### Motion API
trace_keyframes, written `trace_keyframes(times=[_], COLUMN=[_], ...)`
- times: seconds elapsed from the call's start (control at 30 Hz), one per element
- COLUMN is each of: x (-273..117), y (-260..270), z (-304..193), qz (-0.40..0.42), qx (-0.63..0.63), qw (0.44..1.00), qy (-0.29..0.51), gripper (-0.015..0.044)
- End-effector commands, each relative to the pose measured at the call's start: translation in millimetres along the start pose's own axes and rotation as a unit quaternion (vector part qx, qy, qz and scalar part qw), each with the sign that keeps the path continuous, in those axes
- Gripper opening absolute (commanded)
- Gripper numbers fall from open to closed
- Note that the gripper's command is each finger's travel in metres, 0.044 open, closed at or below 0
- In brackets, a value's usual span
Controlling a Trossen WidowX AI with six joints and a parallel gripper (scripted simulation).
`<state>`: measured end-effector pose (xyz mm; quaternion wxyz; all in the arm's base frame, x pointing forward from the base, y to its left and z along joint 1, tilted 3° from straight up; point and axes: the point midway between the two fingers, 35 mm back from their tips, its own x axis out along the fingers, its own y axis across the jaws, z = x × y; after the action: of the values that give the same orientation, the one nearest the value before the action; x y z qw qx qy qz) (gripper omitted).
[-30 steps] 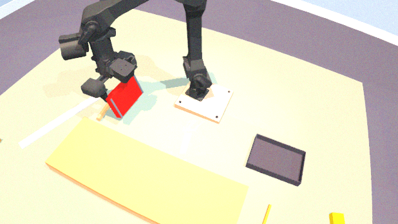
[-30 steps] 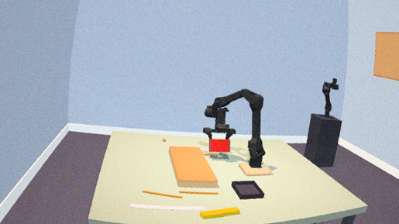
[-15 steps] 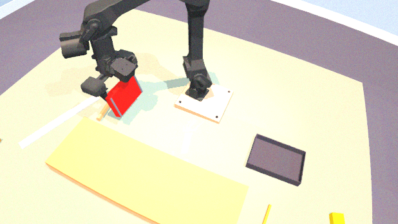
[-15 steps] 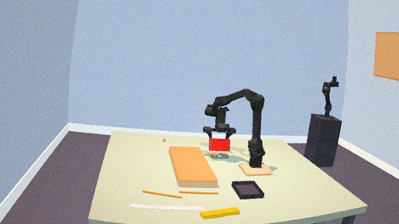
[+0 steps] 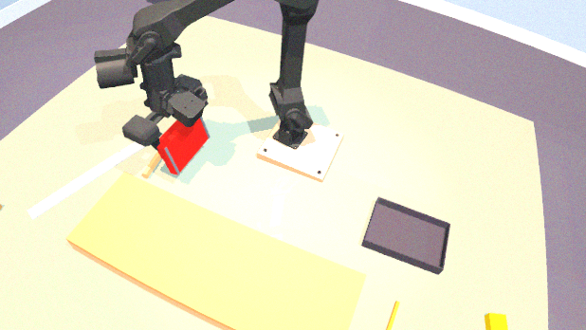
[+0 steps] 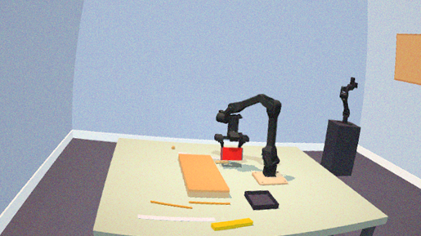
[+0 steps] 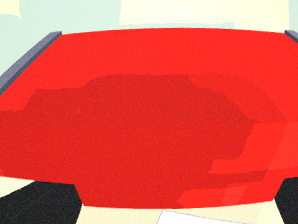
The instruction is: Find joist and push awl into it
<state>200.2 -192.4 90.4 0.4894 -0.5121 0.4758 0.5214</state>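
The red stud finder (image 5: 186,146) (image 6: 232,153) (image 7: 150,100) has grey side edges. My gripper (image 5: 180,133) (image 6: 231,147) (image 7: 162,197) is shut on it, one finger at each side, and holds it tilted a little above the table, with its shadow below. A short tan stick (image 5: 152,165) (image 6: 221,161), perhaps the awl, lies beside and partly behind the stud finder; its far part is hidden. The floor panel (image 5: 213,237) (image 6: 203,175) lies flat; no hole shows in its visible top. The dark tray (image 5: 405,234) (image 6: 261,199) is empty.
A white strip (image 5: 85,181) lies beyond the panel. A yellow block (image 5: 497,322) (image 6: 232,224), another white strip (image 6: 175,218) and two thin orange sticks (image 6: 171,205) (image 6: 209,203) lie near the table's front. The arm's base plate (image 5: 303,163) (image 6: 261,179) stands between stud finder and tray.
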Motion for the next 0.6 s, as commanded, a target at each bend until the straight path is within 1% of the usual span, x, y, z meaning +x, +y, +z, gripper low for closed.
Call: trace_keyframes(times=[0.0, 0.57], x=[-2.6, -1.3], y=[0.2, 0.2], z=[0.6, 3.7], qz=[-0.003, 0.0], qx=[0.002, 0.002], qw=[1.0, 0.998], qy=[0.014, 0.069], gripper=[0.0, 0.0])
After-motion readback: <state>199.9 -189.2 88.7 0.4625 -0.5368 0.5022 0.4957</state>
